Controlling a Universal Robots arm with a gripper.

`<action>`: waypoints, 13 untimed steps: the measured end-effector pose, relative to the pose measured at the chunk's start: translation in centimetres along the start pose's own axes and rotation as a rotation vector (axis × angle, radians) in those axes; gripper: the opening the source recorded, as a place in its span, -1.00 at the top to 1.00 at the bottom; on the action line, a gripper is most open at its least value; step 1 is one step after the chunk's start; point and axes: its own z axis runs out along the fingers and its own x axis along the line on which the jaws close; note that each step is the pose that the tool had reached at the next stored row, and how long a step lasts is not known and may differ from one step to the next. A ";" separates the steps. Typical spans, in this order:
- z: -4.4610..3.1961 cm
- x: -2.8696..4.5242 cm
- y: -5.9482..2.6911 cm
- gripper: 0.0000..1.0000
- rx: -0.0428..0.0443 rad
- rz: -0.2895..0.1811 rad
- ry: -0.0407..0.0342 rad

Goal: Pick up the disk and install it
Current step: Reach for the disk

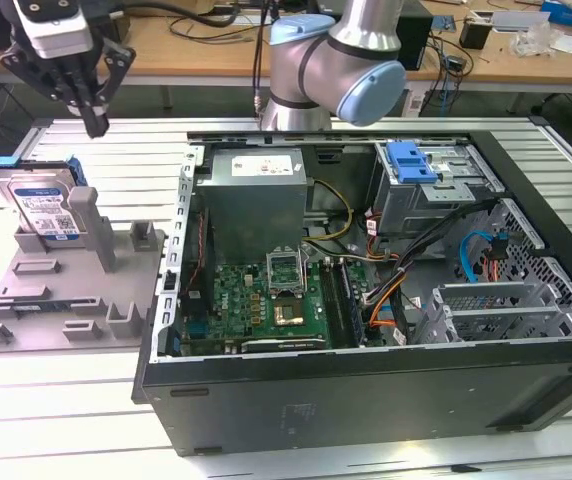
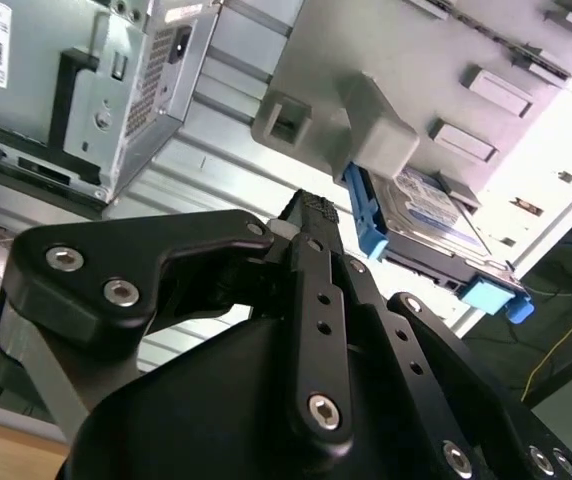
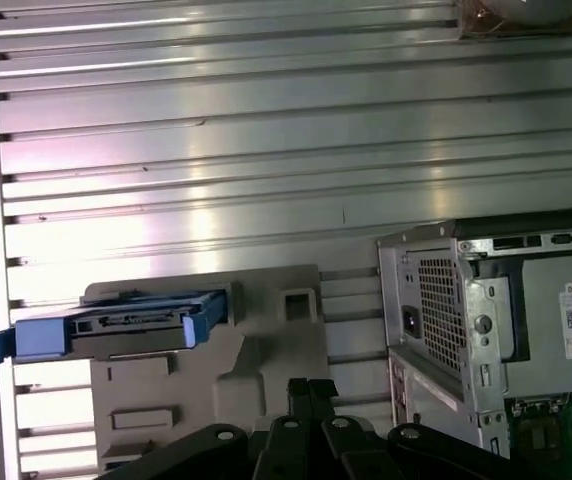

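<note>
Silver-grey rectangular disk in blue plastic frame (image 1: pixel 38 205): propped on edge in grey moulded plastic fixture (image 1: pixel 76 300). Likely stiff, dense, shock-sensitive, so grip frame's long edges, not label. Black claw (image 1: pixel 96 126) over fixture, fingers pinched together, empty. Open black computer case (image 1: pixel 366 400) beside fixture.

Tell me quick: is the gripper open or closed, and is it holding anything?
Gripper: jaws closed, holding nothing, hovering clear of the disk, which stands in the grey fixture.

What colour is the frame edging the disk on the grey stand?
Blue. The frame around the disk shows best in the first wrist view.
</note>
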 end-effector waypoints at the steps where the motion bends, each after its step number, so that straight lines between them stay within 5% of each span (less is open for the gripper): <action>1: 0.00 0.34 0.08 0.79 0.0000 0.000 0.0000; 13: -0.02 4.86 1.10 0.79 0.0000 0.000 -0.0001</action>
